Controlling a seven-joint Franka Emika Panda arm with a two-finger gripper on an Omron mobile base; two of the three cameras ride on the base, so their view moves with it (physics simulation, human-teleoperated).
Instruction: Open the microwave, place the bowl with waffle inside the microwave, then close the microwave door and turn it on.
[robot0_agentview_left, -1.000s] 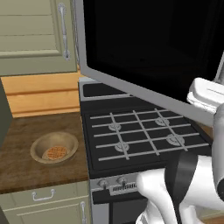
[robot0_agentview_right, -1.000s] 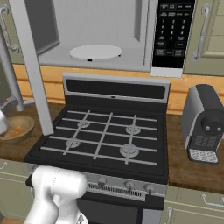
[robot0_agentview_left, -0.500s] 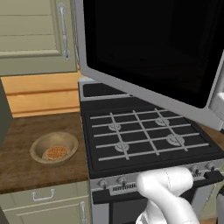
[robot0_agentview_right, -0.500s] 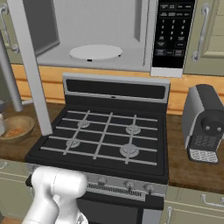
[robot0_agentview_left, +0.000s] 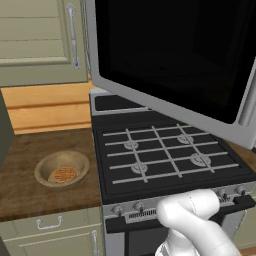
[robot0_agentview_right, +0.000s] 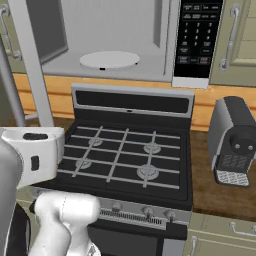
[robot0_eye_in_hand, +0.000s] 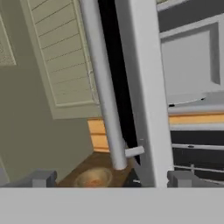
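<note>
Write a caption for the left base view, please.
Microwave door swung open above the stove; bowl with waffle waits on the counter.

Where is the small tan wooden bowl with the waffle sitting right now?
In the left base view, the tan wooden bowl holding the orange-brown waffle sits on the dark wooden counter, left of the black gas stove, below the beige cabinet.

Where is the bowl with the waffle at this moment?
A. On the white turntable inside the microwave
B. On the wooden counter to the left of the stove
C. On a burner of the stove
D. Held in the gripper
B. The bowl with the waffle in it sits on the wooden counter left of the stove, while the microwave's turntable is bare.
</note>
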